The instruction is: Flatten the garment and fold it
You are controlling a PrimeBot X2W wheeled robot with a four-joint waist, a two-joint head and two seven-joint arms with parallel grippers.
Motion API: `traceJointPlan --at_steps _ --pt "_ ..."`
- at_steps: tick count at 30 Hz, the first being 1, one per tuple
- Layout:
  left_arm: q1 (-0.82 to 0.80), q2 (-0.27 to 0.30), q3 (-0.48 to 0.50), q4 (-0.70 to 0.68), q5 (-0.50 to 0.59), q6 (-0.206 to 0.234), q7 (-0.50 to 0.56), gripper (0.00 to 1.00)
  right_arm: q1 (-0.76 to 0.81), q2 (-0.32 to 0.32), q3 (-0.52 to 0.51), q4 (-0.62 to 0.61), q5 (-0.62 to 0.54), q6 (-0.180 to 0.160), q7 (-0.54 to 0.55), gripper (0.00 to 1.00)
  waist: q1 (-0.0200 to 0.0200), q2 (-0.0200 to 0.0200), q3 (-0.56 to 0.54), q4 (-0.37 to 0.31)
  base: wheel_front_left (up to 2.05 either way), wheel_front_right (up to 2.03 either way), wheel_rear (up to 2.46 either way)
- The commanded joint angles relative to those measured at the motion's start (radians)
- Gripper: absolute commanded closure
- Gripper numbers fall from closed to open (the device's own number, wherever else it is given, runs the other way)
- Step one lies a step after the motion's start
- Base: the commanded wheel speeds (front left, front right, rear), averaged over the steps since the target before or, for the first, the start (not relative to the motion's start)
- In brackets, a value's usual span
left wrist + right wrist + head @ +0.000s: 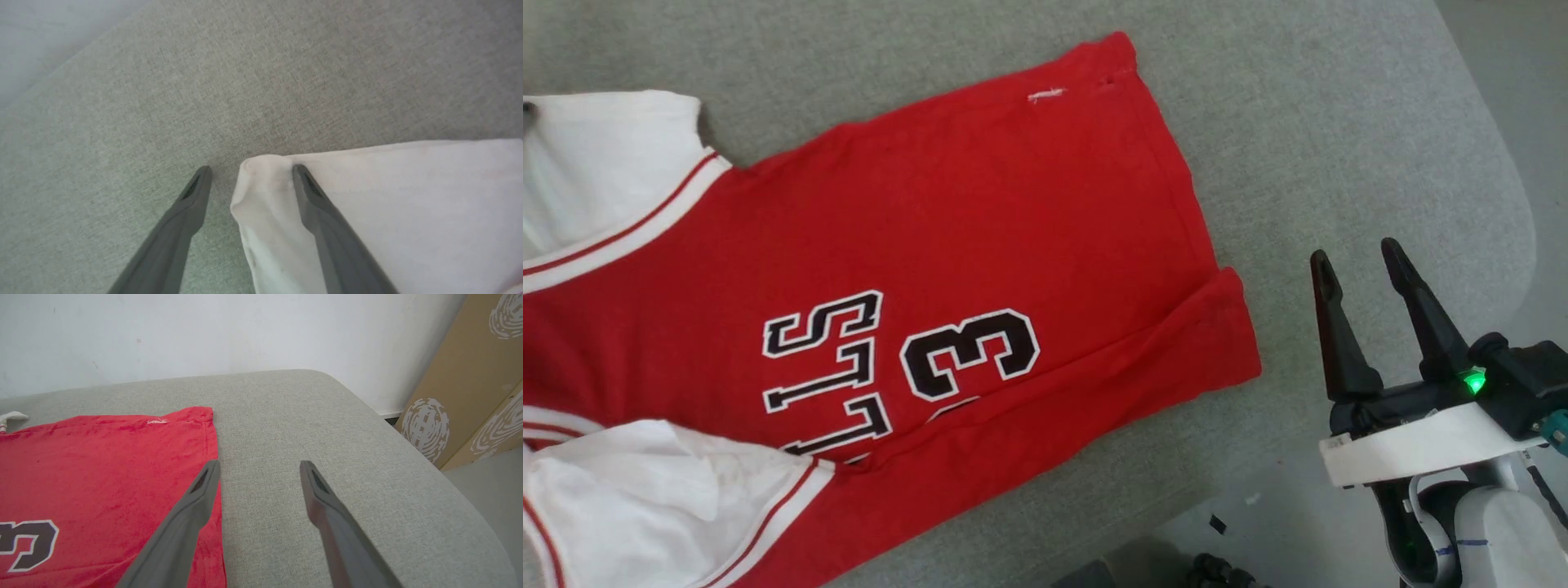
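Garment (pixel 915 245) flat, long axis left-right, hem toward right gripper (pixel 1356 265)

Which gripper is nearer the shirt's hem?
Right. The right gripper sits open just off the hem; the left gripper straddles a white sleeve edge at the opposite end.

This looks like a plain work room, more lab than home. A white wall (pixel 204 335) stands behind the grey fabric-covered tabletop (pixel 327 416), printed cardboard boxes (pixel 461 375) lean at the far right, and a smooth grey floor (pixel 490 490) lies beside them.
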Motion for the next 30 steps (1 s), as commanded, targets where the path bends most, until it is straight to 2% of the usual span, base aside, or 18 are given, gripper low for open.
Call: traceJointPlan --at_steps 1,2,3,7,12,15,19,23,30 --pt "0.012 0.004 -0.008 0.021 -0.006 0.002 0.014 0.00 -0.011 0.003 -0.001 -0.001 0.000 -0.001 -0.007 0.00 0.0001 0.0000 0.014 -0.011 0.00 0.00 0.00" --pt "0.024 -0.003 -0.014 0.027 -0.036 -0.021 0.043 0.56 -0.015 0.003 -0.004 -0.009 0.003 -0.001 -0.018 0.00 0.0001 0.0000 0.015 -0.006 0.00 0.00 0.00" --pt "0.030 -0.008 -0.013 0.026 -0.056 -0.031 0.053 1.00 -0.014 0.003 -0.009 -0.013 0.004 -0.001 -0.019 0.00 0.0001 0.0000 0.015 -0.002 0.00 0.00 0.00" --pt "0.041 -0.012 -0.020 0.013 -0.082 -0.045 0.065 1.00 -0.010 0.003 -0.026 -0.017 -0.009 -0.001 -0.011 0.00 0.0001 0.0000 0.009 0.018 0.00 0.00 0.00" --pt "0.032 -0.033 -0.024 -0.019 -0.046 -0.046 -0.064 1.00 -0.029 0.003 -0.054 -0.035 -0.048 -0.001 0.021 0.00 0.0001 0.0000 -0.026 0.068 0.00 0.00 0.00" --pt "0.026 -0.050 -0.034 -0.049 -0.004 -0.048 -0.189 1.00 -0.054 -0.033 -0.058 -0.049 -0.069 -0.001 0.070 0.00 0.0001 0.0000 -0.058 0.109 0.00 0.00 0.00" --pt "0.046 -0.096 -0.043 -0.088 0.018 -0.043 -0.321 1.00 -0.100 -0.115 -0.043 -0.054 -0.016 -0.001 0.206 0.00 0.0001 0.0000 -0.092 0.184 0.00 0.00 0.00" --pt "0.091 -0.130 -0.063 -0.148 0.013 -0.046 -0.379 1.00 -0.186 -0.226 0.018 -0.031 0.056 -0.001 0.345 0.00 0.0001 0.0000 -0.104 0.260 0.00 0.00 0.00" --pt "0.148 -0.161 -0.094 -0.325 0.035 -0.030 -0.446 1.00 -0.386 -0.478 0.153 0.102 0.145 -0.001 0.574 0.00 0.0001 0.0000 -0.077 0.401 0.00 0.00 0.00"
